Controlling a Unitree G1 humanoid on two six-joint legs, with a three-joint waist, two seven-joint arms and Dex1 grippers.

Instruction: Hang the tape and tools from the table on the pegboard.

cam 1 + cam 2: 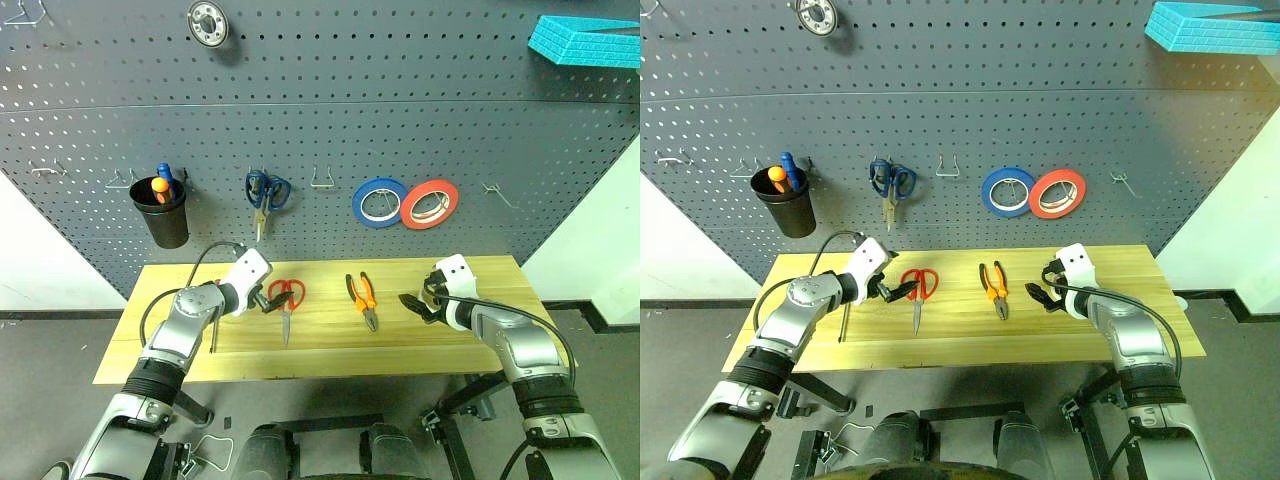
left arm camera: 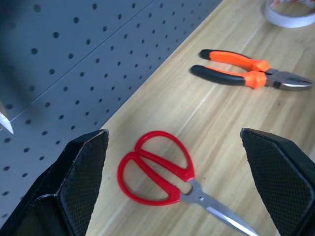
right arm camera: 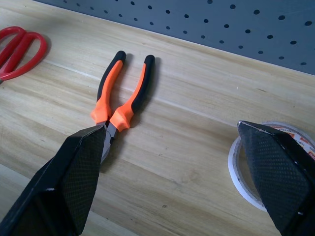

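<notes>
Red-handled scissors [image 1: 285, 297] lie flat on the light wooden table [image 1: 320, 352], blades toward the front edge. My left gripper [image 1: 268, 302] hovers open just left of their handles; in the left wrist view the scissors [image 2: 157, 172] lie between the spread fingers [image 2: 78, 172]. Orange-and-black pliers [image 1: 363, 298] lie mid-table. My right gripper [image 1: 415, 305] stands open to their right. In the right wrist view the pliers [image 3: 120, 93] are ahead and the whitish tape roll [image 3: 238, 167] sits by one finger [image 3: 280, 172]. A slim dark screwdriver [image 1: 214, 335] lies beside my left forearm. The grey pegboard [image 1: 320, 100] rises behind.
On the pegboard hang a black cup [image 1: 160, 215] with screwdrivers, blue-handled scissors [image 1: 267, 192], a blue roll [image 1: 378, 202] and a red roll [image 1: 429, 203]. Bare wire hooks [image 1: 322, 180] sit between them and at the right [image 1: 497, 192]. A teal block [image 1: 585, 40] is top right.
</notes>
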